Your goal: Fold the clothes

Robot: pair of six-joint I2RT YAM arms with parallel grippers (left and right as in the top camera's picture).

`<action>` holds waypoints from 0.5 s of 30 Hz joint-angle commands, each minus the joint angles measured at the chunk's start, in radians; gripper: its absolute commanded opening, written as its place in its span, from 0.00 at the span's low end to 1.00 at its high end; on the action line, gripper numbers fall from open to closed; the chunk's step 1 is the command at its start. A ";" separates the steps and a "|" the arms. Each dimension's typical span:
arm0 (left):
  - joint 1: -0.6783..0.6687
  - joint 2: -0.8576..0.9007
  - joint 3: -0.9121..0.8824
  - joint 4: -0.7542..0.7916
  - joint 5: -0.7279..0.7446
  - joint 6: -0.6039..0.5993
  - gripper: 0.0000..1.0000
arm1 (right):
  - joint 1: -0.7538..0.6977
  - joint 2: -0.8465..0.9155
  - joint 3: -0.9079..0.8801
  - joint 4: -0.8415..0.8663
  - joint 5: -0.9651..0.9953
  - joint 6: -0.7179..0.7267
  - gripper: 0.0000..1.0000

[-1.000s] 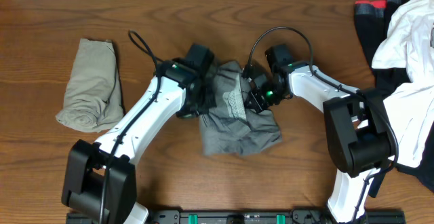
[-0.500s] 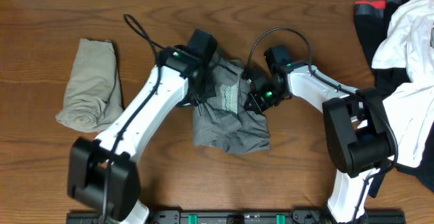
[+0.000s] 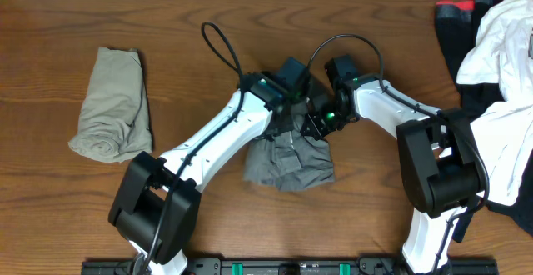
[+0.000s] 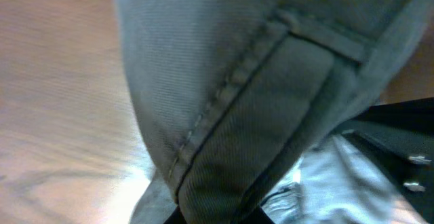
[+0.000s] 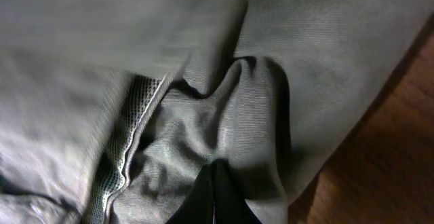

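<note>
Left gripper (image 3: 288, 107) pinches the grey shorts (image 3: 291, 160) tight; right gripper (image 3: 314, 122) likewise clamped on them.

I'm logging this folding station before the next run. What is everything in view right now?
medium grey cotton shorts: one, grey, table centre, bunched between the two arms
light khaki-beige cotton shorts: one, khaki-beige, left part of the table, folded into a bundle, apart from the arms
white garment: at least one, white, heaped at the right edge
black garment with a red band: one, black and red, top right, partly under the white garment
brown wooden table: one, brown, under everything
left hand: one, black on a white arm, shut on the grey shorts
right hand: one, black on a white arm, shut on a fold of the grey shorts
</note>
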 commanded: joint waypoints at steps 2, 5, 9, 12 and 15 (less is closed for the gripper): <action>-0.019 0.021 0.024 0.088 0.074 -0.036 0.08 | 0.004 0.014 0.004 -0.007 0.035 0.008 0.02; -0.022 0.024 0.024 0.111 0.081 -0.039 0.08 | 0.004 0.014 0.004 -0.010 0.035 0.008 0.02; -0.016 0.024 0.024 0.043 0.023 0.000 0.06 | 0.004 0.014 0.004 -0.011 0.037 0.008 0.01; 0.009 0.024 0.024 -0.017 -0.027 0.033 0.06 | 0.003 0.014 0.004 -0.014 0.047 0.009 0.01; 0.052 0.023 0.024 -0.070 -0.049 0.069 0.06 | 0.003 0.014 0.004 -0.016 0.047 0.009 0.01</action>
